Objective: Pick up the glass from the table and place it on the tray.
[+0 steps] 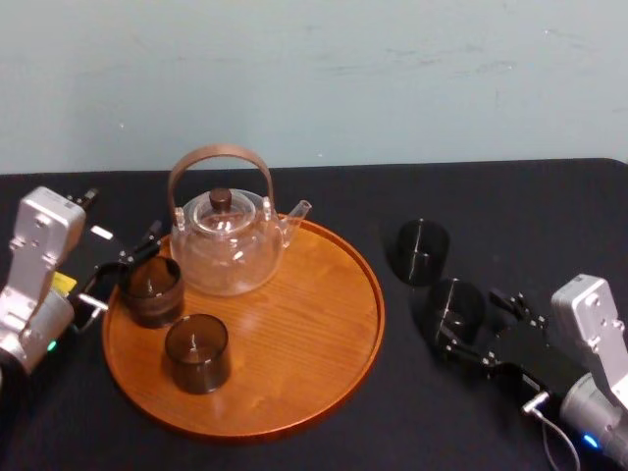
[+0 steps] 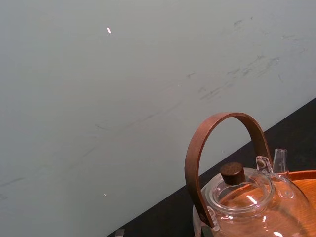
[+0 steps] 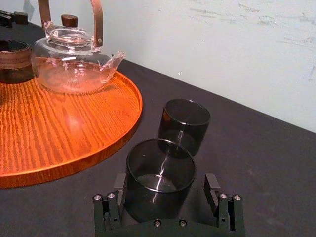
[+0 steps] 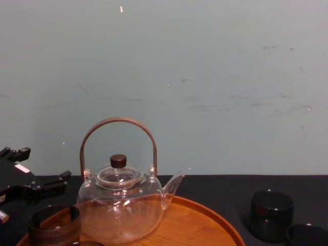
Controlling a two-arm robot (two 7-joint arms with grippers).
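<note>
At the lower right of the head view, the right gripper (image 1: 479, 326) holds its fingers spread on either side of a dark smoked cylindrical glass (image 1: 456, 306), which stands upright on the black table (image 1: 471, 196) just below a second matching glass (image 1: 422, 250). The large round orange-brown wooden tray (image 1: 314, 314) lies at centre left, apart from both, carrying a clear glass teapot (image 1: 228, 245) and two more dark glasses. The left gripper (image 1: 123, 270) sits at the tray's left edge with its fingers apart.
</note>
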